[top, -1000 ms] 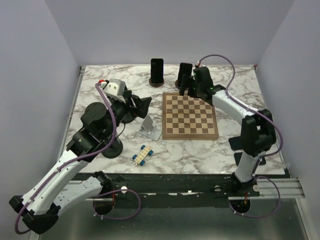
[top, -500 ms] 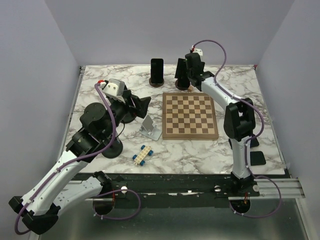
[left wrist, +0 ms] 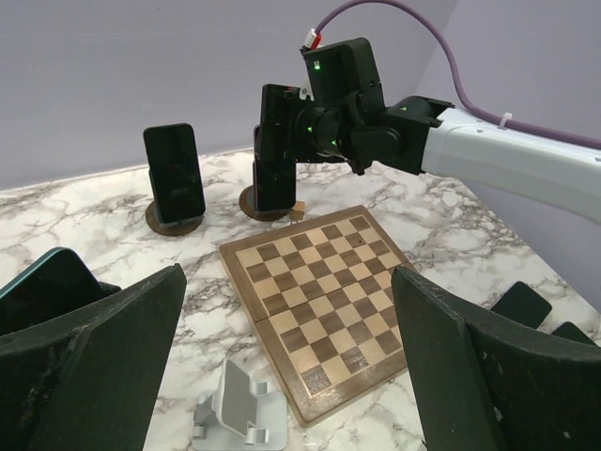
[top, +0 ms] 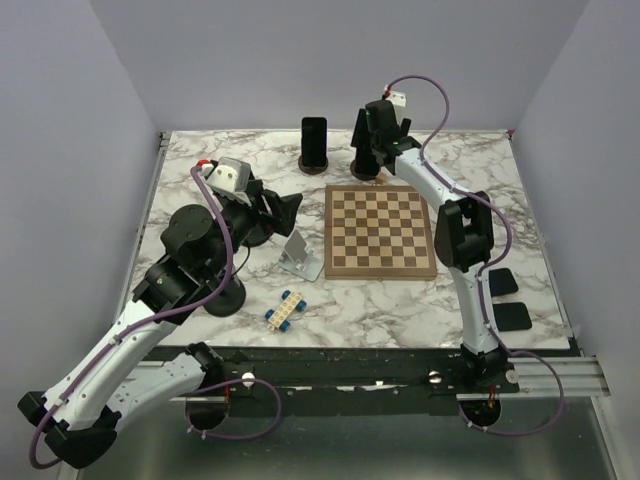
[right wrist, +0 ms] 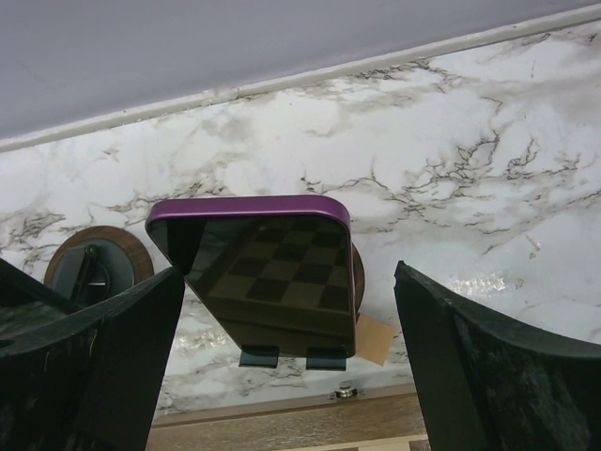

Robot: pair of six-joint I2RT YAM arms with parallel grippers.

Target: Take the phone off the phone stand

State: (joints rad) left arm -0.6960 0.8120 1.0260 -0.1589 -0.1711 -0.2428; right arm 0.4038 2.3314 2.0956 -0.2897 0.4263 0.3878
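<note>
Right wrist view: right pincer (right wrist: 286,272), spread apart, flanks a purple-edged black phone (right wrist: 268,282) on its round wooden stand (top: 366,172). Left pincer (left wrist: 286,272) is spread too.

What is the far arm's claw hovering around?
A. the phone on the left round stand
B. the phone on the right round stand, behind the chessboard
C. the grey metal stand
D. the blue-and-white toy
B: the right gripper is open on either side of the purple-edged phone, whose screen mirrors the chessboard.
</note>
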